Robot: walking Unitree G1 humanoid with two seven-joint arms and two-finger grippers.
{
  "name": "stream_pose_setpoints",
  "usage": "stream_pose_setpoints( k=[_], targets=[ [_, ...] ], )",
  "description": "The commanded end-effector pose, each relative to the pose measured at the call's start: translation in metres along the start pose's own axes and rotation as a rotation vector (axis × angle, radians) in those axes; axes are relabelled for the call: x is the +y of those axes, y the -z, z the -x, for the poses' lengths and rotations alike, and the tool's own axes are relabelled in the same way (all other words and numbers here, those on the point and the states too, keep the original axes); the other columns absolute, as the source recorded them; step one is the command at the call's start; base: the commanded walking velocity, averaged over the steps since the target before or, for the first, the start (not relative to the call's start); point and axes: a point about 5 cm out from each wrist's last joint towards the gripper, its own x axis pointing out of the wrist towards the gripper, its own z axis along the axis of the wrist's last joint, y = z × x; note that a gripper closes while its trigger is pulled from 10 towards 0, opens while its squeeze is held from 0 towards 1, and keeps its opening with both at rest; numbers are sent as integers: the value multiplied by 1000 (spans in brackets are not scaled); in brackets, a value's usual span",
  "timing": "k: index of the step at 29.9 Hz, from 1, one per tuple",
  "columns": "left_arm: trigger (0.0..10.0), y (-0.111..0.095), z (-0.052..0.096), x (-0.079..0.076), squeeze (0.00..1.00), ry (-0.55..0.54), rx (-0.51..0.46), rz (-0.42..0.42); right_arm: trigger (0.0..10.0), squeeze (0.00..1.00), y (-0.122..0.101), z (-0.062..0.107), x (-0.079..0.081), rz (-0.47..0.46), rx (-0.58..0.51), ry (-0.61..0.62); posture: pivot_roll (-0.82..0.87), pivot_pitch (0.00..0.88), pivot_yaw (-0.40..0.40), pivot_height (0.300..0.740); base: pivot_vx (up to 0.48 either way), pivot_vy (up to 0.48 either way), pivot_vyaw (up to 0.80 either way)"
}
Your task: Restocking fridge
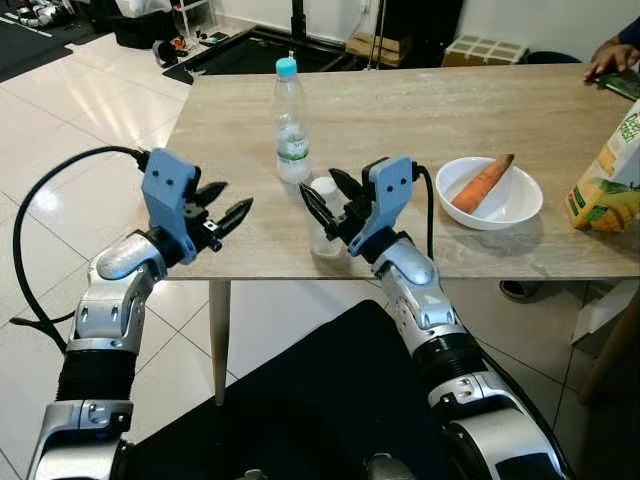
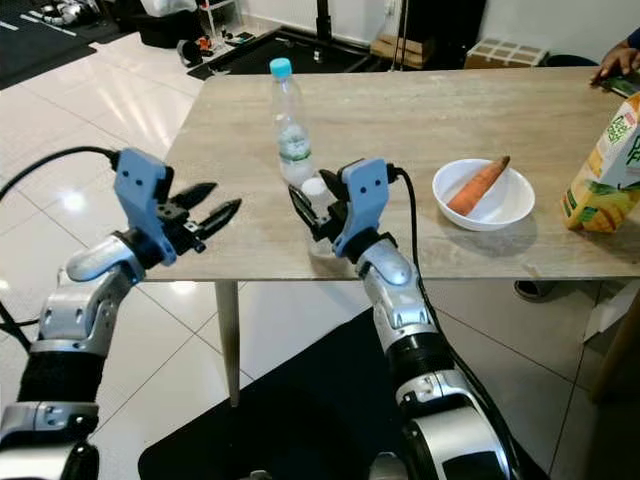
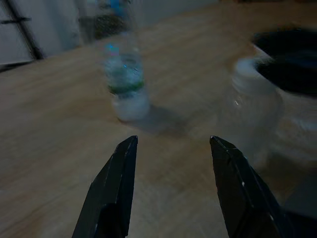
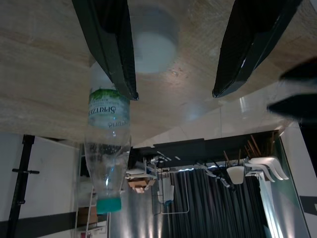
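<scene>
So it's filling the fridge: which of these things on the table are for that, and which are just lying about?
For the fridge:
water bottle
small clear jar, between the right gripper fingers
carrot in the white bowl
juice carton

Lying about:
cardboard box
things on the floor

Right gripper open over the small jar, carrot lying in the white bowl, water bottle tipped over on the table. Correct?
One error: the water bottle stands upright, as the left eye view shows. Right gripper is open at the small jar; the carrot lies in the white bowl.
</scene>
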Motion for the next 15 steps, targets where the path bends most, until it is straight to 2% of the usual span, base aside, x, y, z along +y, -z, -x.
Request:
stream_pose_setpoints(
  k=[1,5,15],
  targets=[
    [10000,5,9,-1,0,71,55,-1,10000,0,-1,-3,3,12,9,-9,-133,122,33,725,0,0,0],
    [10000,15,24,-6,0,222,159,22,10000,0,-2,-7,0,10,10,18,-132,118,33,725,0,0,0],
    [10000,24,24,-9,0,230,202,6,10000,0,-2,-11,0,-28,14,35,-132,108,37,725,0,0,0]
  ],
)
